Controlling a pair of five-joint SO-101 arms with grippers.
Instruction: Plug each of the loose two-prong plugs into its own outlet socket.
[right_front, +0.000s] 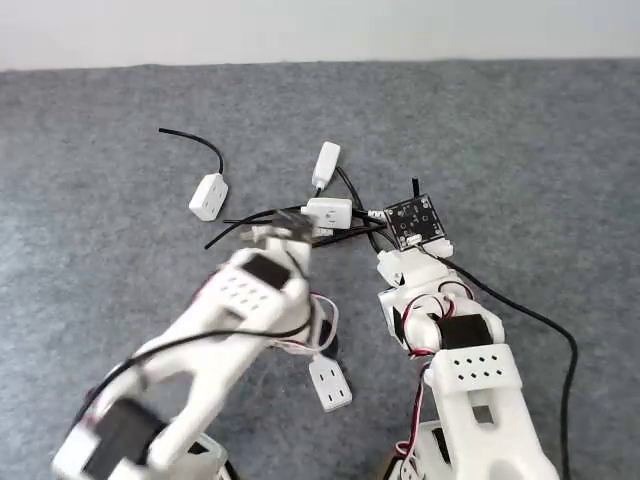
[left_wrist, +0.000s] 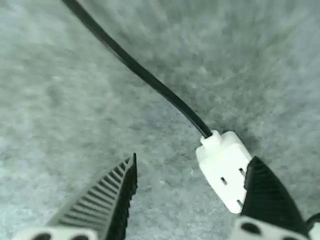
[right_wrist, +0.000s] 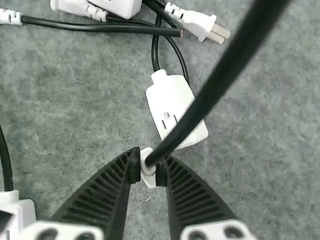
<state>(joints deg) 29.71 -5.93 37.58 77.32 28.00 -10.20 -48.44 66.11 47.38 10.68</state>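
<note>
Right wrist view: the right pincer (right_wrist: 149, 159) is squeezed shut on a small white plug (right_wrist: 149, 177) with a black cord (right_wrist: 225, 65), close to a white socket (right_wrist: 175, 112). The left pincer (left_wrist: 194, 161) is almost fully open and holds nothing, beside a second socket (left_wrist: 225, 170). Both arms lean over the grey surface (right_front: 100, 150). Five white socket blocks (right_front: 208, 196) lie there.

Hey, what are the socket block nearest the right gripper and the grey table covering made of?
Socket block: probably moulded white plastic, smooth and slightly glossy, with crisp slot edges. Table covering: grey felt or short-pile carpet, matte and fuzzy; I can't tell which.
</note>
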